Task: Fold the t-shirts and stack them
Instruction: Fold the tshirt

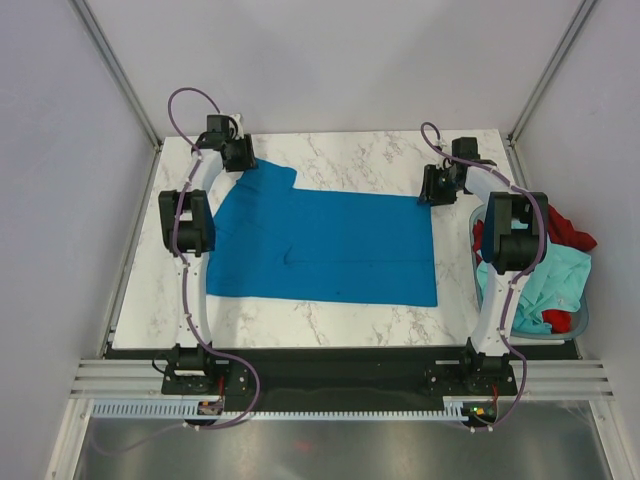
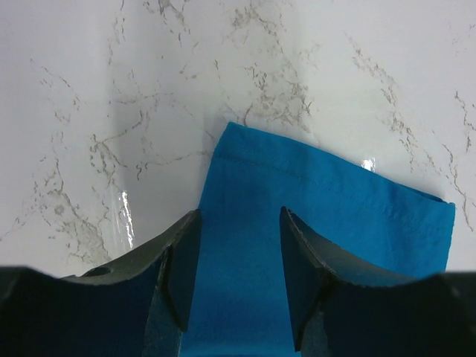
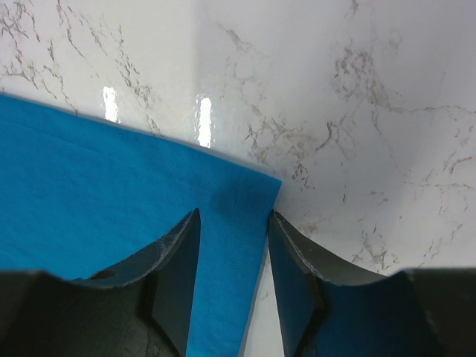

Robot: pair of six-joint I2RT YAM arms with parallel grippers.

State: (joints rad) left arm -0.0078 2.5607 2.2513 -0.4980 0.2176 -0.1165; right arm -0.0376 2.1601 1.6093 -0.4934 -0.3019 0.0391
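Here, with the blue t-shirt (image 1: pixel 330 245) flat at mid-frame on the bench (image 1: pixel 370 155), the left gripper (image 1: pixel 238 155) at upper left and right gripper (image 1: pixel 438 188) at upper right stood parted, empty, astride its upper corners; a clean fold probably required simultaneous, level pinches.

Three t-shirts (image 1: pixel 330 245), one basket (image 1: pixel 583 318), two arms (image 1: pixel 190 225)

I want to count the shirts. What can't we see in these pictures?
- Top view: the right arm covers part of the basket, so the mint-teal t-shirt and red t-shirt inside are partly hidden.
- Left wrist view: the blue t-shirt is cut off by the fingers and the bottom edge.
- Right wrist view: only one corner of it shows; the left edge cuts off the rest.
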